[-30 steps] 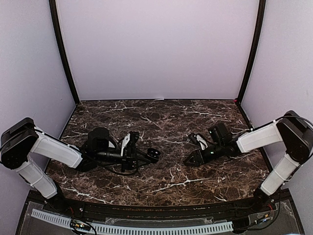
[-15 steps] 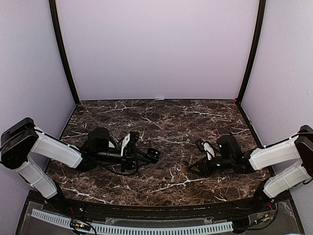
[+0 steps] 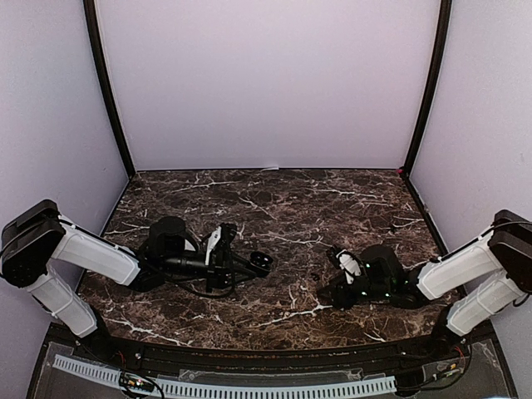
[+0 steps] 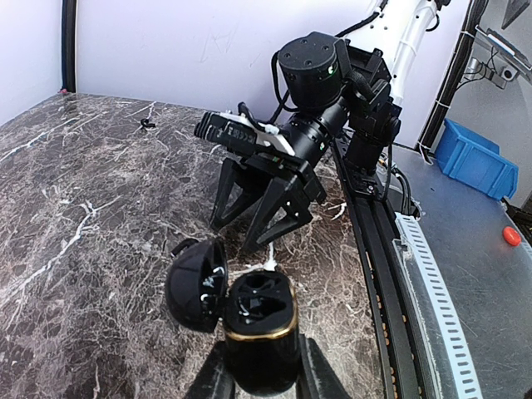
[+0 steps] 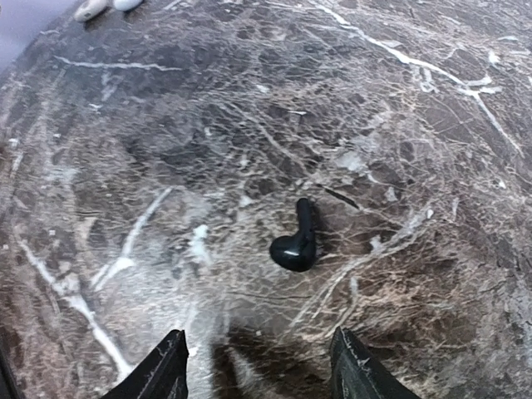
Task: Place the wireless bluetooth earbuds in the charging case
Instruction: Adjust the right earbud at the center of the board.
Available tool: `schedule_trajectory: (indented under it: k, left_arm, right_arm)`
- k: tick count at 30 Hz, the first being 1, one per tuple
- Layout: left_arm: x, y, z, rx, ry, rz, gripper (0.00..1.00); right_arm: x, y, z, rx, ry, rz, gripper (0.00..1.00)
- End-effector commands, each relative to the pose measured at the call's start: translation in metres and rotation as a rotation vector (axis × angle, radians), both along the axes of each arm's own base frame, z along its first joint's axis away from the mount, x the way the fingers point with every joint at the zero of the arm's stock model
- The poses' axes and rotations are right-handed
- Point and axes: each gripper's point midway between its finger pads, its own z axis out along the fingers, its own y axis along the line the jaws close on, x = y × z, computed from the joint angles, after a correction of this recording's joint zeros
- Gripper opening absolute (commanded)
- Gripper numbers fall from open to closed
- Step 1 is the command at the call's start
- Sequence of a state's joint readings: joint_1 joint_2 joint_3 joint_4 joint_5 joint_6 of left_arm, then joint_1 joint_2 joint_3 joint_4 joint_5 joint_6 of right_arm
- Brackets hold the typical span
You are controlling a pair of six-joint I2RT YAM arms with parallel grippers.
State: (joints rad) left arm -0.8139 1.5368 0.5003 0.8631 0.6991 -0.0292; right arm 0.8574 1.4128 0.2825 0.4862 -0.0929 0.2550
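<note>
Earbud: one black bud (image 5: 295,241) lies loose on the table (image 5: 416,125), stem pointing to 12 o'clock in the right wrist view, just ahead of the right claw's tips.
Case: black, gold-banded case (image 4: 259,328) with its lid (image 4: 197,283) swung open to 9 o'clock; both sockets look empty.
Left claw: (image 4: 262,374) closed tight on the lower body of the case, holding it mouth-up, likely so the sockets are steady and reachable from above.
Right claw: (image 5: 262,353) about half open and holding nothing, low over the table with a finger on either side of the line to the bud, lined up to straddle it.
Layout: seen from above, the case sits at 9 o'clock from the bud, apart from it, leaving the right arm room to work.
Stage: my read is a pick-up approach; nothing is inserted yet.
Risk: a small glossy bud could skid or roll if the fingers touch unevenly.
</note>
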Motion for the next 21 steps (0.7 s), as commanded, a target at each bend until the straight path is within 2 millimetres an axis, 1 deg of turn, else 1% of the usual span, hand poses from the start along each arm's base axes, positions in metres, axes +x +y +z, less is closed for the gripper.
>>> schedule_trajectory:
  k: [1, 4, 9, 15, 21]
  left_arm:
    - [-0.006, -0.001, 0.009, -0.018, -0.017, -0.028, 0.10]
    - [-0.006, 0.000, 0.009, -0.020, -0.016, -0.029, 0.10]
    - [-0.006, 0.000, 0.009, -0.017, -0.020, -0.024, 0.10]
    - [-0.006, 0.000, 0.009, -0.017, -0.020, -0.026, 0.10]
    - [-0.005, 0.000, 0.008, -0.014, -0.018, -0.022, 0.10]
  right_arm:
    - [0.025, 0.000, 0.007, -0.052, -0.105, -0.082, 0.55]
    - [0.032, 0.000, 0.004, -0.075, -0.111, -0.104, 0.45]
    - [0.032, 0.008, 0.000, -0.076, -0.112, -0.073, 0.43]
    - [0.031, 0.017, -0.001, -0.069, -0.106, -0.044, 0.39]
    - [0.034, 0.021, -0.006, -0.114, -0.120, -0.040, 0.34]
